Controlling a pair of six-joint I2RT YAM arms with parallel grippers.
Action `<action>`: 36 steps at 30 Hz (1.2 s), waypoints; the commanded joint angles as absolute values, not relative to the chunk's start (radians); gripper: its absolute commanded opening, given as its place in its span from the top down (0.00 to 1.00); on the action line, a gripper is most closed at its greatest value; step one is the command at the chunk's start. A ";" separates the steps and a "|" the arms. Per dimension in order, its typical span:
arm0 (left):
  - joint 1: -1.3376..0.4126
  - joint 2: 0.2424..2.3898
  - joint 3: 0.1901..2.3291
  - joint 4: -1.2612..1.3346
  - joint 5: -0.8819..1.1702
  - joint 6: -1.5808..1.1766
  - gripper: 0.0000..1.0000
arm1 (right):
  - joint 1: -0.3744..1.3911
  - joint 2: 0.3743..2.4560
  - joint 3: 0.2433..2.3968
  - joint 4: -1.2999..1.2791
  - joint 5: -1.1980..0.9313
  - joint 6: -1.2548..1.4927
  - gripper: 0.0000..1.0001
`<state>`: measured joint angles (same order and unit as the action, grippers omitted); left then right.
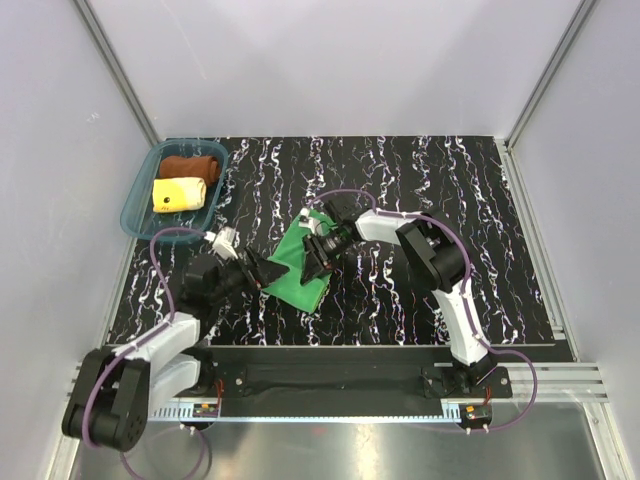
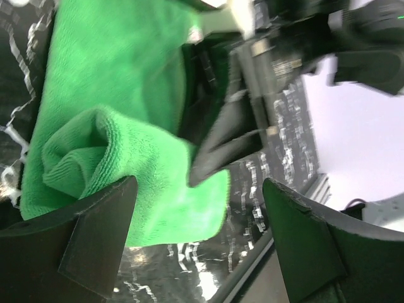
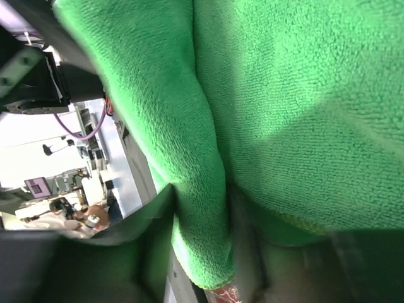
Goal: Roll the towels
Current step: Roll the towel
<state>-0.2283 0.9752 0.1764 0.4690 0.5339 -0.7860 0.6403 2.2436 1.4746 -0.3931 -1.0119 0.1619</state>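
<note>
The bright green towel (image 1: pixel 298 270) lies on the black marbled table between the two arms, its near edge folded over into a partial roll (image 2: pixel 82 158). My right gripper (image 1: pixel 318 258) is opening around a fold of the green towel (image 3: pixel 202 177). My left gripper (image 1: pixel 262 277) is open at the towel's left near edge, its fingers (image 2: pixel 95 227) on either side of the towel's corner without gripping it. The rust-brown towel (image 1: pixel 190 165) and the pale yellow towel (image 1: pixel 178 193) lie rolled in the teal tray (image 1: pixel 137 200).
The teal tray stands at the table's back left corner. Grey walls and metal rails (image 1: pixel 530 200) bound the table. The table's front edge (image 1: pixel 350 352) lies just in front of the towel's near side.
</note>
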 commanded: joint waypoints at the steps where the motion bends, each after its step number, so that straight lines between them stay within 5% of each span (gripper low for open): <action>1: -0.242 1.067 0.183 0.623 0.515 -0.741 0.14 | 0.637 2.212 1.503 -0.397 -0.999 0.184 0.51; 8: -0.248 1.198 0.198 0.704 0.525 -0.753 0.16 | 0.634 2.126 1.575 -0.547 -0.789 0.138 0.20; 15: -0.249 1.134 0.256 0.579 0.493 -0.723 0.16 | 0.649 1.855 1.441 -0.563 -0.309 0.106 0.15; 19: -0.249 1.109 0.305 0.520 0.457 -0.700 0.16 | 0.813 1.755 1.347 -0.538 -0.083 0.045 0.10; 26: -0.229 0.958 0.394 0.270 0.273 -0.704 0.16 | 0.945 1.689 1.186 -0.379 0.020 0.132 0.10; 36: -0.149 0.604 0.428 -0.086 0.158 -0.776 0.12 | 1.091 1.830 1.295 -0.414 0.258 0.051 0.08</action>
